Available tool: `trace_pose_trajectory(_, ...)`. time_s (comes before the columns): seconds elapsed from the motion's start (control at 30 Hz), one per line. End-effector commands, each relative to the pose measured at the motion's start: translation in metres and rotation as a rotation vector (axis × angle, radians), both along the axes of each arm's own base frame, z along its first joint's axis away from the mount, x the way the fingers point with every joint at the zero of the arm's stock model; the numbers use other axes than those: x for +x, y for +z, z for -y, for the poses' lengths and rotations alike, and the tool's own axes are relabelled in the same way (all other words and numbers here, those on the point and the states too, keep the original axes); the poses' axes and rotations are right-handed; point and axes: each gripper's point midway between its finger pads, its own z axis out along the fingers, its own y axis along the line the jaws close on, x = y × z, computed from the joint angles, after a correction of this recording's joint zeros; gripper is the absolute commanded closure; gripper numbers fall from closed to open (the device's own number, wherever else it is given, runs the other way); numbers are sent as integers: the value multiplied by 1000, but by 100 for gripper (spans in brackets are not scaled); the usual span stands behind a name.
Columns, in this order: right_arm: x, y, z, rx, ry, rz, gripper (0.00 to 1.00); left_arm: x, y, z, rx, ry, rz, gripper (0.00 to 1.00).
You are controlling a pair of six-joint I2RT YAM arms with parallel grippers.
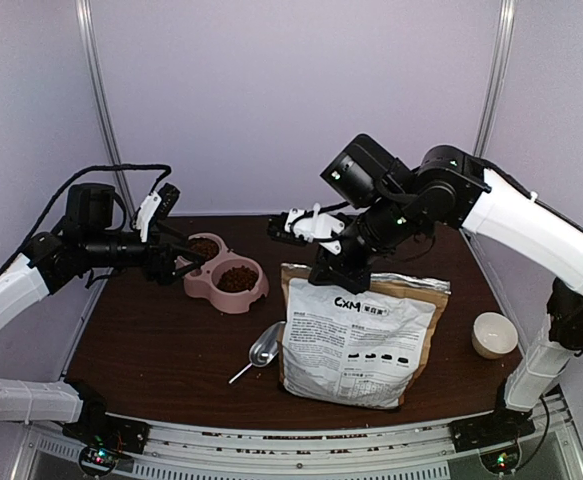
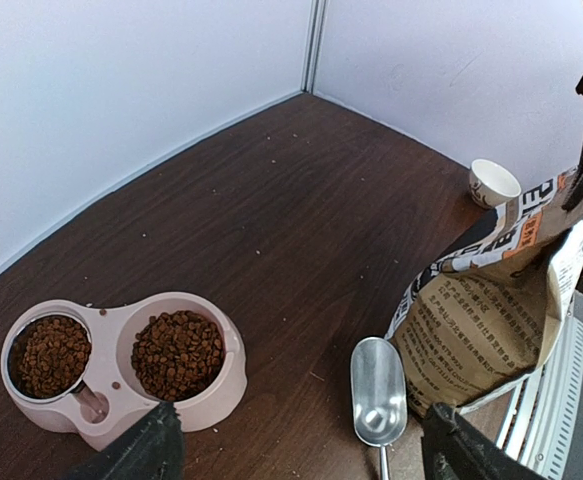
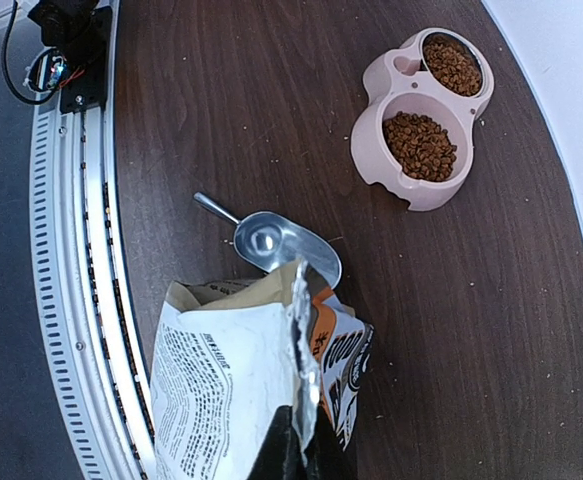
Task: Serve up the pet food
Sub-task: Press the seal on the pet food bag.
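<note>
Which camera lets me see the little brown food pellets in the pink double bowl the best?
The left wrist view: the reddish-brown kibble pellets lie in both basins of the pink double-basin feeder, close enough to tell single pieces. The right wrist view shows both heaps smaller; the top view shows them tiny.

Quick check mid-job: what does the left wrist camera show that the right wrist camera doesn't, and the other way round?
Only the left wrist: the small white cup beyond the bag, the corner of the back walls, and the left gripper with its fingers spread wide.
Only the right wrist: the bag's top edge pinched in the right gripper.
Both: the pink feeder with pet food in both basins, and the empty metal scoop lying beside the bag.
</note>
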Motion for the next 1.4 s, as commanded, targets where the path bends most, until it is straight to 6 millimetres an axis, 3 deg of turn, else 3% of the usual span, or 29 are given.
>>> trace_pose_trajectory(0.0,2,8,13,-1,-27,27,100,3,14,1,-14,-8,52,16)
trace_pose_trajectory(0.07,1,9,15,-6,-31,30,98,2,14,0,-15,-8,53,16)
trace_pose_trajectory(0.1,1,9,17,-10,-32,29,88,2,14,0,-14,-8,52,16)
trace_pose_trajectory(0.13,0,9,19,-17,-36,31,84,2,14,0,-14,-8,52,16)
trace_pose_trajectory(0.3,-1,9,36,-42,-59,44,80,2,15,0,-15,-8,56,16)
trace_pose_trajectory(0.47,-4,4,45,-62,-73,37,82,1,16,0,-16,-8,58,16)
trace_pose_trajectory(0.63,-4,3,49,-72,-82,39,100,1,16,-1,-16,-7,60,16)
trace_pose_trajectory(0.9,-6,3,54,-84,-82,39,99,0,18,-2,-15,-2,68,16)
trace_pose_trajectory(0.97,-6,2,59,-97,-92,44,88,0,18,-2,-15,-2,68,16)
trace_pose_trajectory(1.1,-7,0,67,-109,-105,46,80,-1,19,-2,-16,-3,72,16)
trace_pose_trajectory(1.27,-11,-6,74,-122,-110,33,81,-1,19,-3,-16,-3,71,16)
trace_pose_trajectory(1.37,-12,-9,75,-132,-109,22,89,-1,19,-3,-15,-1,72,15)
